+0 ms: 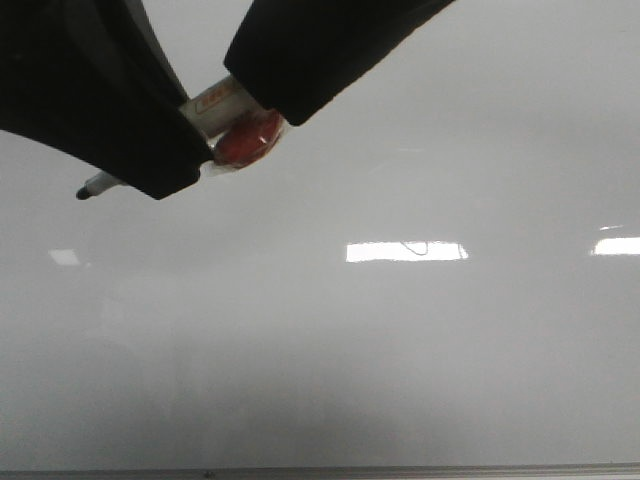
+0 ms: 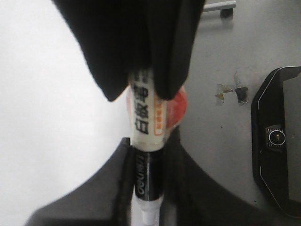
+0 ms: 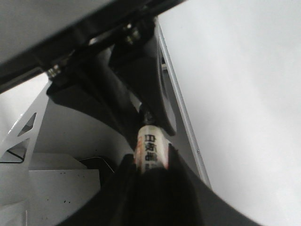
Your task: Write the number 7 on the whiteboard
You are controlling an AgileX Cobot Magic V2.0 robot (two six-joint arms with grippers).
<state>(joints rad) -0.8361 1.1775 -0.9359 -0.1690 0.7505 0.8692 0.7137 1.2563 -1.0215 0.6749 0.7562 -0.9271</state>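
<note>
The whiteboard (image 1: 400, 350) is glossy pale grey and fills the front view, with a thin metal edge strip (image 1: 320, 472) along the near side. No number 7 shows on it. A white marker (image 1: 215, 105) with black print and a black band (image 2: 148, 172) is held above the board. My left gripper (image 1: 195, 150) is shut on its tip end, and the dark nib (image 1: 84, 192) sticks out past it to the left. My right gripper (image 1: 262, 100) is shut on the other end, next to a red round piece (image 1: 245, 140). Both wrist views show the marker clamped between dark fingers (image 2: 148, 155) (image 3: 150, 162).
Bright rectangular glare patches (image 1: 405, 251) lie on the board. The left wrist view shows grey floor beside the board, with a black device (image 2: 277, 141) and a caster wheel (image 2: 227, 12). The right wrist view shows the board's edge strip (image 3: 181, 113) and a white bracket (image 3: 23, 127).
</note>
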